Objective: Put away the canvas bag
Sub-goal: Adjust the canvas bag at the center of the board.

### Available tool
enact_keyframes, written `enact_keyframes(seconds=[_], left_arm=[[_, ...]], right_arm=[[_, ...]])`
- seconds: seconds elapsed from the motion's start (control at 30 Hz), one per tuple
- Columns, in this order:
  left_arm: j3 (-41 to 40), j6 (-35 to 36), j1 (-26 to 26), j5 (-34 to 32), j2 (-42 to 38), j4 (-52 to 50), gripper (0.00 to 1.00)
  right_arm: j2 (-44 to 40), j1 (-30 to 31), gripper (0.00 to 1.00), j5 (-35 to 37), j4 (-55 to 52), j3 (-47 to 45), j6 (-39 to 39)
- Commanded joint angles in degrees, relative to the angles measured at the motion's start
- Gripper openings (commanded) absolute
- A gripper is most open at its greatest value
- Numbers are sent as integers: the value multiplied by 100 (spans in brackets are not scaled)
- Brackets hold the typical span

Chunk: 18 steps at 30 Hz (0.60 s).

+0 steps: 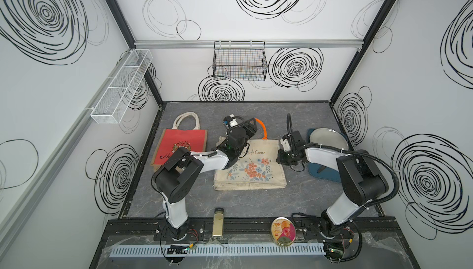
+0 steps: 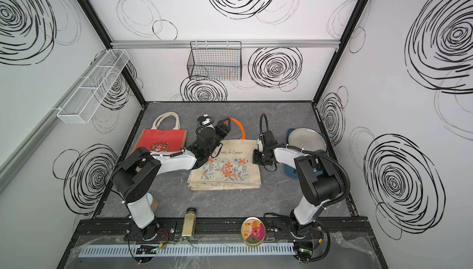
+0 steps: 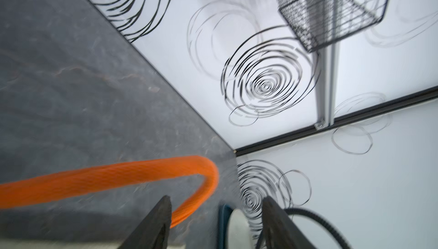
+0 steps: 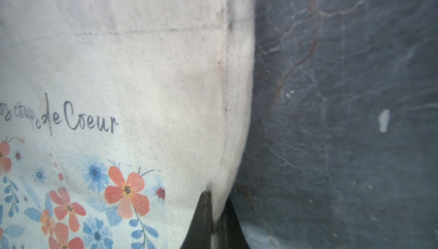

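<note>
Bag (image 1: 249, 170), your right wrist view alone shows right gripper (image 4: 216, 201) pinching its side edge, left wrist view, left gripper (image 3: 216, 198) agape by handle (image 3: 118, 176).

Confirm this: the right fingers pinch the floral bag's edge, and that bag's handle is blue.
Not quite. The handle is orange, not blue, as the left wrist view shows. The right fingers do pinch the floral bag's edge.

Two bags (canvas bag (image 1: 256, 175), red bag (image 1: 184, 139)), two baskets (image 1: 239, 61) (image 1: 120, 88), single jar (image 1: 218, 223), tin (image 1: 283, 230), plate (image 1: 325, 137).
</note>
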Motion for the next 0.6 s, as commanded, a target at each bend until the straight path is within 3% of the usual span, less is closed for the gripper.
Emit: enact_keyframes(seconds=[0.0,0.07,0.13,0.27,0.33,0.4,0.57], left_arm=[[341,422,264,-320,452,-54,77],[441,529,351,-296,463,-265,78],[743,1085,307,-470,279,-1221,82],[894,1726,88,-682,-276,-2822,80],[454,1738,39,-504,-716,-3167,76],[-126,1699,5,-474,-1188,-3376,68],[-1415,1300,-15,10,-2169,-3718,51]], right_arm=[[71,84,8,295,-328,-169,-19],[-19,81,9,313,-353,-170,-9],[-134,83,12,338,-334,-162,21],[-332,114,31,390,-257,-70,95],[-494,180,54,600,-305,8,161],[-748,280,64,933,-366,48,231],[-1357,891,72,2043,-773,234,278]])
